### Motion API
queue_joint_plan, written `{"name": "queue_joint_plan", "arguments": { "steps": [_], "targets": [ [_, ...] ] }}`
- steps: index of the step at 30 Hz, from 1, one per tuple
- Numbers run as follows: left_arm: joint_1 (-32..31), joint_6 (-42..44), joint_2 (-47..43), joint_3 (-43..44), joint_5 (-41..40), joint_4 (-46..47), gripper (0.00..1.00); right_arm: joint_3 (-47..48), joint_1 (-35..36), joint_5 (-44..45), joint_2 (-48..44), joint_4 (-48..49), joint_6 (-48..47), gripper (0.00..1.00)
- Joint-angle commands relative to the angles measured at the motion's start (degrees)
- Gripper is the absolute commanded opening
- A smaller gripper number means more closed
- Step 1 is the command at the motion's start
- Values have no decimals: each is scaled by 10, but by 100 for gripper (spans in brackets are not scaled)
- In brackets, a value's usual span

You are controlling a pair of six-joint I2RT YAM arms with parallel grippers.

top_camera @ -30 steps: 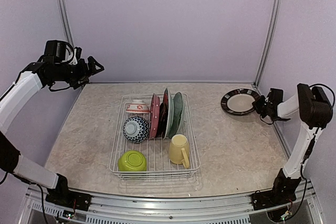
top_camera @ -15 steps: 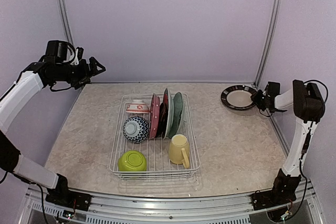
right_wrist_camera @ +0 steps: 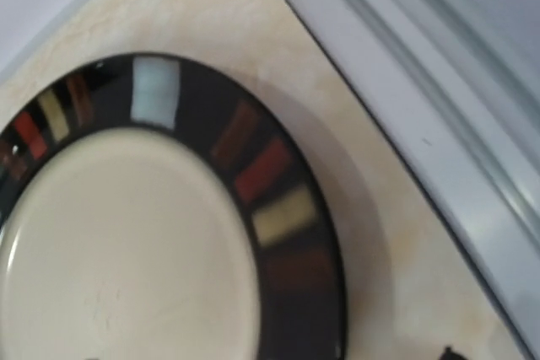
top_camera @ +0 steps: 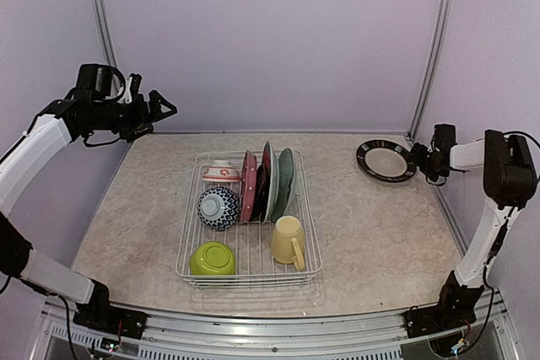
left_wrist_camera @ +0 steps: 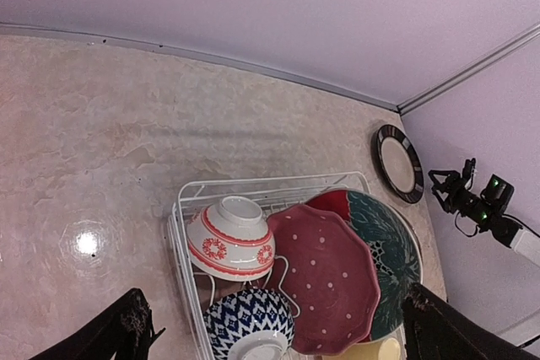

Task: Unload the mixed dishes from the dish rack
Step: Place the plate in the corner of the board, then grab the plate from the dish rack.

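The white wire dish rack (top_camera: pixel 187 233) stands mid-table. It holds a red-white bowl (top_camera: pixel 221 171), a blue-patterned bowl (top_camera: pixel 218 207), a lime green bowl (top_camera: pixel 212 258), a pale yellow mug (top_camera: pixel 288 239), and upright pink dotted (top_camera: pixel 247 186), red (top_camera: pixel 267 162) and dark green (top_camera: pixel 284 181) plates. A black-rimmed cream plate (top_camera: pixel 386 161) (right_wrist_camera: pixel 126 242) lies flat at the back right. My right gripper (top_camera: pixel 421 160) is open just off its right rim, not touching it. High at the back left, my left gripper (top_camera: pixel 160 109) (left_wrist_camera: pixel 274 309) is wide open and empty, looking down on the rack (left_wrist_camera: pixel 181 233).
A metal frame rail (right_wrist_camera: pixel 422 99) runs along the table's right edge close to the plate. Purple walls close the back and sides. Bare marble tabletop (top_camera: pixel 371 233) lies right of the rack.
My right gripper has opened and let go of the black-rimmed plate, which now lies on the table. My left gripper has drifted slightly to the right.
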Motion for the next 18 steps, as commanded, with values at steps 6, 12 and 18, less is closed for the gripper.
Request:
{"name": "queue_joint_plan", "arguments": {
  "steps": [6,12,18],
  "targets": [
    [-43,-157,-15,61,1,-10,99,-97,148,94,-190,-98,-64,86],
    [-43,-282,-27,115,44,-3,99,-99,266,110,-254,-131,-53,86],
    [-43,-318,-46,139,66,10,99,-62,343,139,-248,-165,-35,86]
  ]
}}
